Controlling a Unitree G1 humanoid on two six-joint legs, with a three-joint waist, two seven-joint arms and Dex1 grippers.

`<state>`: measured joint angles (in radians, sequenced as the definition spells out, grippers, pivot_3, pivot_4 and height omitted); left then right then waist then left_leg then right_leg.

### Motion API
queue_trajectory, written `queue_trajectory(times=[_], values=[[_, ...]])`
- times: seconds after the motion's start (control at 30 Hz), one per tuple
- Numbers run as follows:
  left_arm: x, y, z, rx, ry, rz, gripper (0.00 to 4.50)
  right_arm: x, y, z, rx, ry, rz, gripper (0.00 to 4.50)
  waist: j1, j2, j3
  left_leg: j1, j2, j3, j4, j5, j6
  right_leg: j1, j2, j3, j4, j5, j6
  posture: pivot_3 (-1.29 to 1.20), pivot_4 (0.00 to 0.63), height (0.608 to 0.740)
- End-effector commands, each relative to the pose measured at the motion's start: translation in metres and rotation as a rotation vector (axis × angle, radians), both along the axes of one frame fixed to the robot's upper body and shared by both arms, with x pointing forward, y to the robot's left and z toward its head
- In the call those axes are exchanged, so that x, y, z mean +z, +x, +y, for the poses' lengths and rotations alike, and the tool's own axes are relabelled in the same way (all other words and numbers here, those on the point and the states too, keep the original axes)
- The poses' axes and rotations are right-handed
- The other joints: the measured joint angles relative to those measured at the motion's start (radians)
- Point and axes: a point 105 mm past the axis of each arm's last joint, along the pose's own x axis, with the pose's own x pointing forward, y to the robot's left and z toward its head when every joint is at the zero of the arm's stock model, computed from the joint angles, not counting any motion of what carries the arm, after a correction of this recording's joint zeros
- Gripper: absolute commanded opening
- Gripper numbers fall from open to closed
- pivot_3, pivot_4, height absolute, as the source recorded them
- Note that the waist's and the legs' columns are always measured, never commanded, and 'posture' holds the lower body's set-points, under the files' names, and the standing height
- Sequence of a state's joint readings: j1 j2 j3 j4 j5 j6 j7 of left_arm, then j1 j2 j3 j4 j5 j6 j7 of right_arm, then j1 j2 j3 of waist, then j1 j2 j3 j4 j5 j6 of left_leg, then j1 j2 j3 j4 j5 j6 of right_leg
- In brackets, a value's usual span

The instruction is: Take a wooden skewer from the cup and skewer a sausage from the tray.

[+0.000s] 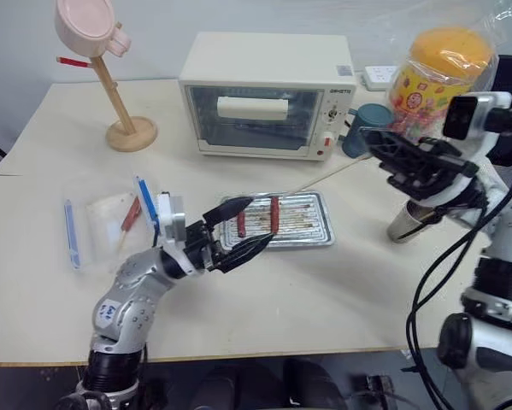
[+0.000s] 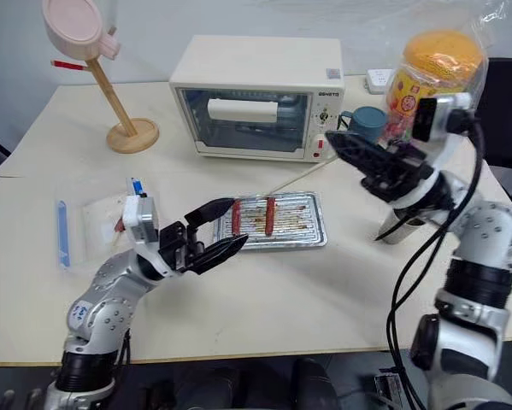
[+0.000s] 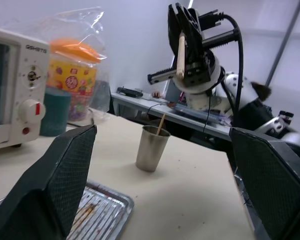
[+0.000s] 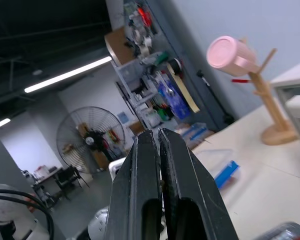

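One wooden skewer (image 1: 324, 176) is clamped between the pressed-together fingers (image 4: 150, 165) of the right gripper (image 1: 368, 138). It slants down over the middle of the tabletop (image 1: 324, 290), its free end close above the far edge of the tray (image 1: 311, 235). A second stick stands in the cup (image 3: 152, 147) near the tabletop's right edge, under the right arm.

Two sausages lie on the tray's ridged base: one sausage (image 1: 241, 225) at the left end, another sausage (image 1: 274, 213) just beside it toward the middle. The left gripper (image 1: 261, 220) hovers at that left end with its fingers spread wide, one on each side of the nearer sausage and holding nothing.

Behind the tray a toaster oven (image 1: 264, 94) sits against the far edge, with a teal mug (image 1: 364, 128) and a bagged snack tub (image 1: 435, 73) toward the far right corner. A pink cup on a wooden stand (image 1: 123, 102) is at the far left, and a clear plastic bag (image 1: 110, 218) with a blue strip lies near the left edge.

The skewer looks to be out of the cup already, so the step in hand is bringing stick and sausage together. Next, the left fingers probably need to close on the skewer and steady it. The right arm would then let go of the skewer, leaving it in the left gripper; too shallow an angle at the sausage could skid off the glossy skin.
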<state>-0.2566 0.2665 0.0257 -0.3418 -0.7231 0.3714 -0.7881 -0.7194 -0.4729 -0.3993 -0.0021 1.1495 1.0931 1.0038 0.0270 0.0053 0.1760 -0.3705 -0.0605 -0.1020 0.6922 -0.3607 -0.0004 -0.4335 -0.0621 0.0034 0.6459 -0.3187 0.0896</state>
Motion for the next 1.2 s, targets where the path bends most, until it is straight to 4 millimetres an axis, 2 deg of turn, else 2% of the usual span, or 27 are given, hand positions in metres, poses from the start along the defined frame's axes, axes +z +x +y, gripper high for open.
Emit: queue_trajectory(times=[0.03,0.23,0.4,0.87,1.07,1.2], values=[[0.011,-0.007,-0.004,-0.019,-0.042,-0.028,4.50,0.006,-0.010,0.012,0.021,0.037,-0.047,0.02,-0.002,0.000,0.000,0.000,0.000,0.000,0.000,0.000,0.000,0.000,0.000,0.000,0.001,0.000,0.000,0.00,0.150,0.740],[0.017,-0.008,-0.012,-0.035,-0.064,-0.050,4.50,-0.005,-0.013,0.027,0.032,0.024,-0.039,0.02,-0.002,0.000,0.000,0.001,0.000,0.000,0.000,0.000,0.000,0.000,0.000,0.001,0.001,0.000,0.000,0.00,0.150,0.740],[0.019,-0.009,-0.014,-0.045,-0.066,-0.062,3.52,-0.011,-0.015,0.028,0.026,0.006,-0.034,0.00,-0.004,0.000,0.000,0.001,0.000,0.000,0.000,0.000,0.000,0.000,0.000,0.001,0.001,0.000,0.000,0.00,0.150,0.740],[0.019,-0.012,-0.016,-0.070,-0.051,-0.070,0.05,-0.020,-0.016,0.034,0.025,-0.003,-0.017,0.00,-0.004,0.000,0.000,0.001,0.000,0.000,-0.001,0.000,0.000,-0.001,0.001,0.001,0.001,0.000,0.000,0.00,0.150,0.740],[0.023,-0.009,-0.010,-0.036,-0.050,-0.076,0.02,-0.030,-0.010,0.032,-0.043,-0.062,0.000,0.00,-0.004,0.000,0.000,0.001,0.000,0.000,-0.001,0.000,0.000,-0.001,0.001,0.001,0.001,0.000,0.000,0.00,0.150,0.740],[0.020,-0.006,0.007,0.028,-0.008,-0.077,0.00,-0.037,-0.014,0.023,-0.117,-0.157,-0.082,0.99,-0.003,0.000,0.000,0.001,0.000,0.000,-0.001,0.000,0.000,-0.001,0.001,0.001,0.001,0.000,0.000,0.00,0.150,0.740]])
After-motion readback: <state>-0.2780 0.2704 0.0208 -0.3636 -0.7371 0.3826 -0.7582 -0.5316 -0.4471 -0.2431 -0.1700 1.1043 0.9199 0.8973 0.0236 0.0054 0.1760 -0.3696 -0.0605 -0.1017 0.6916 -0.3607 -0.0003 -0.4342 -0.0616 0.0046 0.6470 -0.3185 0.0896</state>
